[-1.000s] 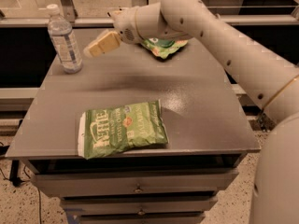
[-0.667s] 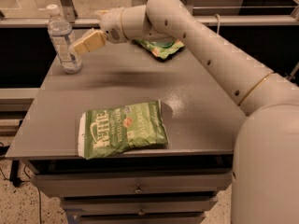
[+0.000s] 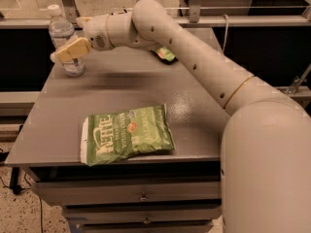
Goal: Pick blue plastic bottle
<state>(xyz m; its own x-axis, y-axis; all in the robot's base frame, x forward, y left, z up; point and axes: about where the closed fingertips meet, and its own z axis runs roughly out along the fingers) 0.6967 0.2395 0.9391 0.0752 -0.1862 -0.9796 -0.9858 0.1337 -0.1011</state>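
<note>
By the claw [image 3: 62, 55], the blue plastic bottle [image 3: 61, 31] stands upright, cap [image 3: 55, 8] up.

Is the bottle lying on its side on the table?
No, the bottle stands upright at the back left corner of the table, with the pincer right at it.

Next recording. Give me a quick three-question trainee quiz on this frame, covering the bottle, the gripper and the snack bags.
1. True or false: the blue plastic bottle lies on its side.
2. Where is the gripper? A) down by the drawers B) right at the bottle, at the table's far left corner C) raised high above the table
3. How many green snack bags are on the table?
Key: 1 false, it stands upright. 2 B. 3 two: front bag, far bag partly behind the arm.
</note>
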